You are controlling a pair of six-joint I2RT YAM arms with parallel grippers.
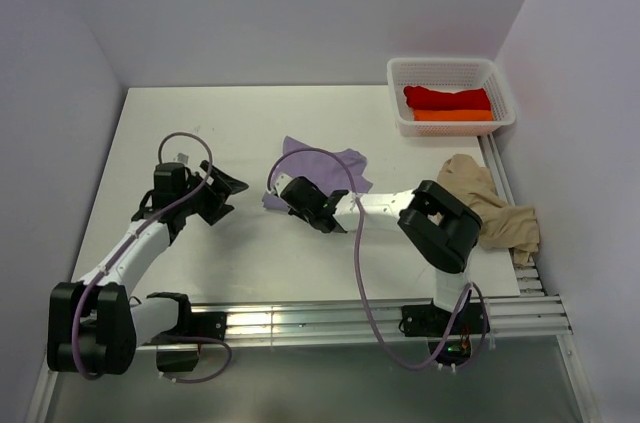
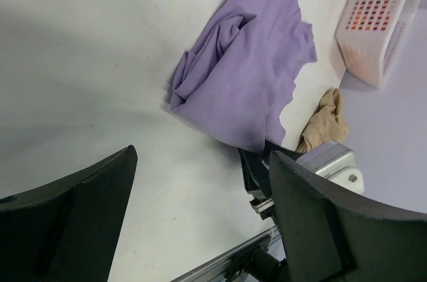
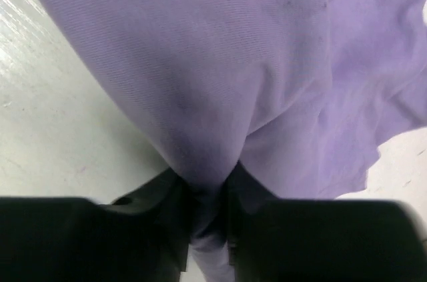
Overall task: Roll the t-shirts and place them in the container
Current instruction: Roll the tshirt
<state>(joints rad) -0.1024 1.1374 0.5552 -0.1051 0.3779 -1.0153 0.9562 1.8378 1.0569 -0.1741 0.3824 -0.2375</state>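
The lavender t-shirt (image 1: pixel 322 165) lies crumpled at the table's middle; it also shows in the left wrist view (image 2: pixel 247 69) and fills the right wrist view (image 3: pixel 220 62). My right gripper (image 1: pixel 300 201) is shut on its near edge, cloth pinched between the jaws (image 3: pixel 208 209). My left gripper (image 1: pixel 228 193) is open and empty over bare table left of the shirt (image 2: pixel 200 222). The beige t-shirt (image 1: pixel 490 208) lies heaped at the right. The red t-shirt (image 1: pixel 447 97) and orange t-shirt (image 1: pixel 452 115) lie rolled in the basket.
The white mesh basket (image 1: pixel 400 73) stands at the far right corner, also in the left wrist view (image 2: pixel 380 22). Walls close in on three sides. A metal rail (image 1: pixel 300 318) runs along the near edge.
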